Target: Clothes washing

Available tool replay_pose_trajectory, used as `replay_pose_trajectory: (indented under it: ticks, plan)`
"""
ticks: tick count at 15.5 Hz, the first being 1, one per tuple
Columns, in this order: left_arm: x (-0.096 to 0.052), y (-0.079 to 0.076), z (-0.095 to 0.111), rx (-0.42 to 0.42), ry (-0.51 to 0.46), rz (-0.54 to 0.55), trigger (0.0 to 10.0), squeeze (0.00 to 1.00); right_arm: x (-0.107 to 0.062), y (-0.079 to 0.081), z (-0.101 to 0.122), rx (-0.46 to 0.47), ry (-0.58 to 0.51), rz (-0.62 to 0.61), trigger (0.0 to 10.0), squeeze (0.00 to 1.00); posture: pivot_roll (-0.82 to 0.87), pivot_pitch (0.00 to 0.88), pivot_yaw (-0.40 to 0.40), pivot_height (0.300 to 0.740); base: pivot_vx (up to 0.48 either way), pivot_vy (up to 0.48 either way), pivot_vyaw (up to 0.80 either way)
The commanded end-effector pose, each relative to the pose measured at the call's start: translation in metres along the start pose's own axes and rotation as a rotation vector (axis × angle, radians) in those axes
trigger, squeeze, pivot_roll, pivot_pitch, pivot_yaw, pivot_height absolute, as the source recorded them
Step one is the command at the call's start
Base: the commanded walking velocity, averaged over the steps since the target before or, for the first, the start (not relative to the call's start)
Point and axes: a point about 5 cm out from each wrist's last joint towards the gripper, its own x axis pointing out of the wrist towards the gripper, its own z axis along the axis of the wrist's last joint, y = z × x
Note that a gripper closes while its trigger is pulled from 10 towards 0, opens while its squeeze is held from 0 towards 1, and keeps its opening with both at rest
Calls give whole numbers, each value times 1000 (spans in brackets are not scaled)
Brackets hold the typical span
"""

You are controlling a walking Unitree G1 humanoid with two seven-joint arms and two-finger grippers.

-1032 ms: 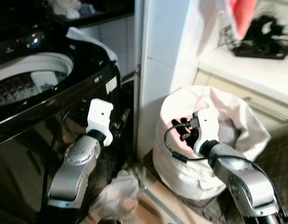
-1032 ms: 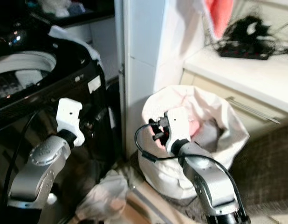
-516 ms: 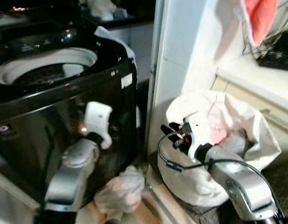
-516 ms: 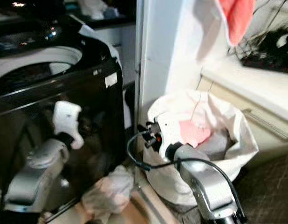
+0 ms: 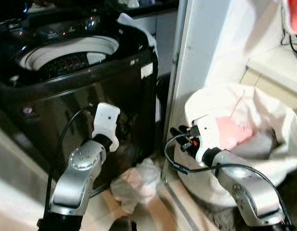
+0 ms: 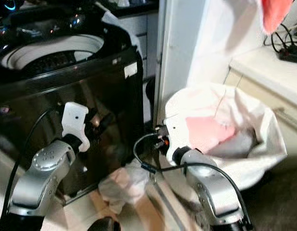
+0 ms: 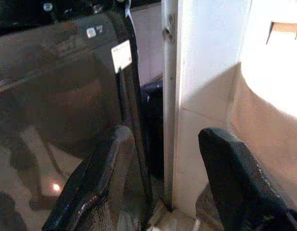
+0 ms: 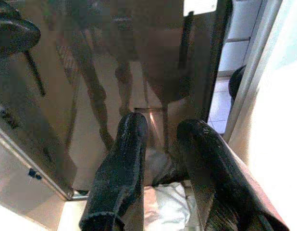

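The right gripper [image 8: 160, 159] has pulled out of the white laundry bag [image 5: 264, 110], fingers apart and empty, pink garment [image 5: 231, 132] and grey clothes still inside. The left gripper [image 7: 163, 168] hangs open before the black washing machine [image 5: 81, 82], no laundry visible in the drum; a crumpled cloth [image 5: 134, 180] lies on the floor.

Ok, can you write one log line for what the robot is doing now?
washer: lid open | bag: clothes inside | left pincer: open, empty | right pincer: open, empty

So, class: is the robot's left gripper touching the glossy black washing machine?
Apart. The left wrist view shows the left gripper open in mid-air, the washing machine beyond it.
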Motion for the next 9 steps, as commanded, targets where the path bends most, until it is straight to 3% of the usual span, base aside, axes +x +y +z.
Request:
replay_pose_trajectory:
  ticks: [1,3,9]
  plan:
    - [0,-1,0,-14,2,2,10000,0,-1,-5,1,3,-7,-22,10000,0,51,0,30,740,0,0,0]
    - [0,-1,0,11,1,-4,10000,0,-1,-4,3,-20,-5,5,10000,0,58,0,22,740,0,0,284]
    - [-1,1,1,16,1,24,10000,0,3,-2,4,-30,-9,35,10000,0,69,0,17,740,0,-462,800]
